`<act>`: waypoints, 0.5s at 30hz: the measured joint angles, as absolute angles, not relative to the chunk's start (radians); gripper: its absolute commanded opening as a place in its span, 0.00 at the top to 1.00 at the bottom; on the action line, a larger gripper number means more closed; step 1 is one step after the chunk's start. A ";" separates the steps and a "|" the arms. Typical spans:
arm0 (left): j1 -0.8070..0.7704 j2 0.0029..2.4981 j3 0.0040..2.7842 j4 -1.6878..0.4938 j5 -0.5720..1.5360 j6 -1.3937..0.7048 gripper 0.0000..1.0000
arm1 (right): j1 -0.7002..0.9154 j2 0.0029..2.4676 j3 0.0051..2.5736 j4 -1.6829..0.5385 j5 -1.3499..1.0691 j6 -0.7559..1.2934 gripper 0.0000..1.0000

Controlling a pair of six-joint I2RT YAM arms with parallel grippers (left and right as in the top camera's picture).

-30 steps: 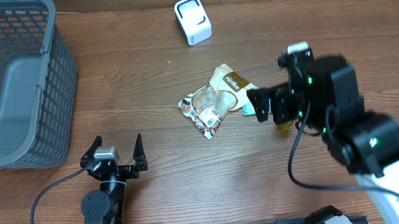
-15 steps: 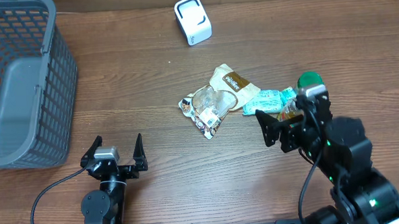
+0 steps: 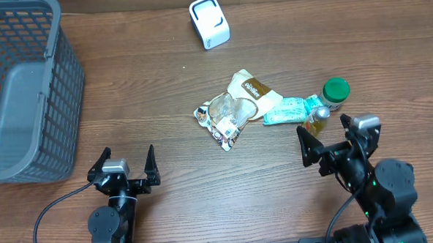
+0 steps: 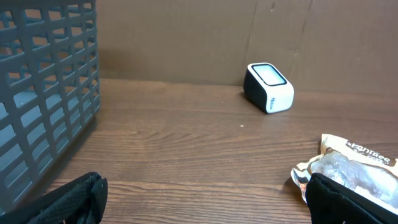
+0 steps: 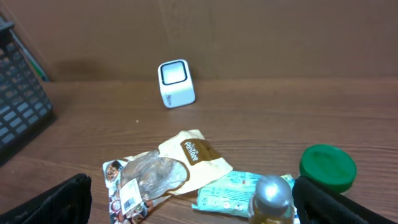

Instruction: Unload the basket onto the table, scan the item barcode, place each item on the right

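- Pulled back toward the near edge of the table, the right gripper (image 3: 323, 135) now sits clear of the pile it hung over a second ago, jaws spread wide and holding nothing.
- Just ahead of its fingertips stands a small silver-capped bottle (image 3: 317, 119), touching a teal packet (image 3: 284, 111) to the claw's front-left. A green-lidded jar (image 3: 336, 89) sits just beyond the bottle.
- Farther ahead and to the left lies a clear packet (image 3: 222, 120), its white printed label facing up, overlapping a cream pouch (image 3: 250, 88). That label is the only barcode-like mark in sight, so this packet is probably the item to scan.
- Well beyond the pile, at the far edge, waits the white scanner (image 3: 209, 22).
- Risk: a low reach for the packet passes the bottle and could tip it or drag the teal packet along.
- Risk: the thin, flat packet may slip, fold, or lift the pouch with it. A label turned from the scanner would give no read.
- Far to the left, the left gripper (image 3: 128, 155) rests wide open and empty near a grey basket (image 3: 60, 62).
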State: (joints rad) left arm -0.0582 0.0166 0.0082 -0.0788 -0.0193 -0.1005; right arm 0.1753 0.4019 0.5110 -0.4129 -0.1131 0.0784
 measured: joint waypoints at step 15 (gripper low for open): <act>-0.058 0.015 0.008 -0.078 -0.019 -0.101 0.00 | 0.144 0.081 0.283 -0.367 -0.127 0.078 0.00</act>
State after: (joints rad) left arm -0.0582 0.0154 0.0082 -0.0784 -0.0193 -0.1005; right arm 0.1444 0.0811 0.2832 -0.3672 -0.1272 0.0780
